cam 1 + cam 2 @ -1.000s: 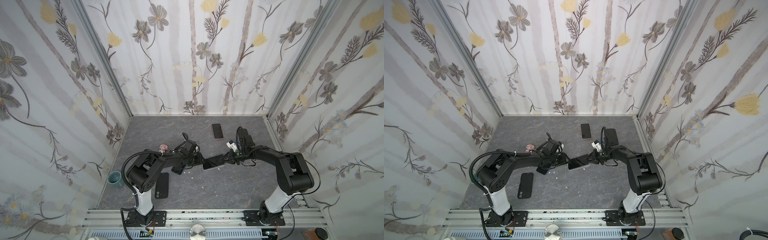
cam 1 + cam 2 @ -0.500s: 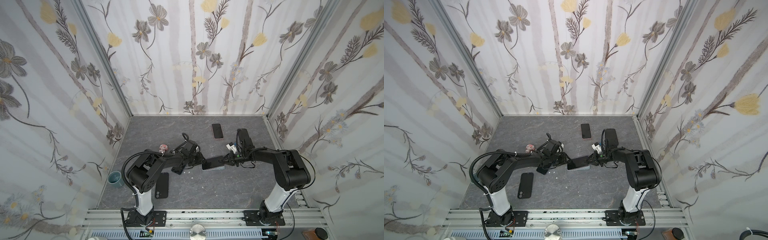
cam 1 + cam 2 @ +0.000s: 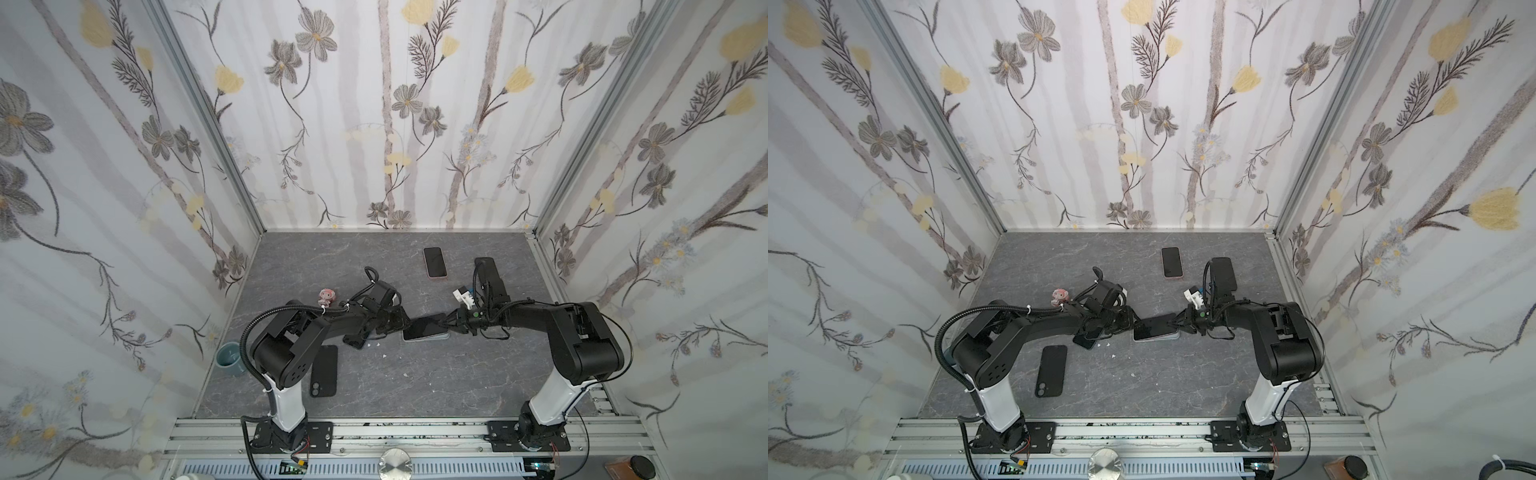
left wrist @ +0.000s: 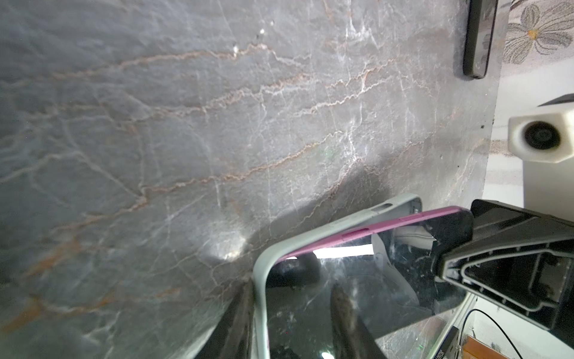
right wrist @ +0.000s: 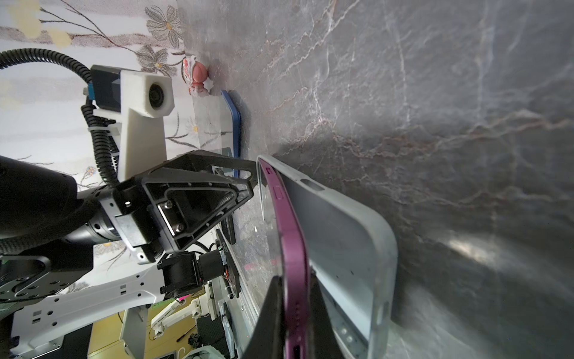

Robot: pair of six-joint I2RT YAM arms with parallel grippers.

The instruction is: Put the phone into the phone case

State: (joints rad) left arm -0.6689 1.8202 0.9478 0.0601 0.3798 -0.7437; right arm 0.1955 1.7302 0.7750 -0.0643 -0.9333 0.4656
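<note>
Within the last second the right gripper [image 5: 295,310], pinched shut on the end of the purple phone [image 3: 426,328], had kept that end clearly tilted up out of the grey phone case [image 4: 341,225]. Seating looked part done, with this end still proud of the rim. Both lay nearer the arm bases than the spare phone [image 3: 434,262], and the left gripper [image 4: 292,298] was part-closed around the case's other end. Its fingertips showed blurred in its wrist view, and in both top views the grippers hid whether any corner had seated.
</note>
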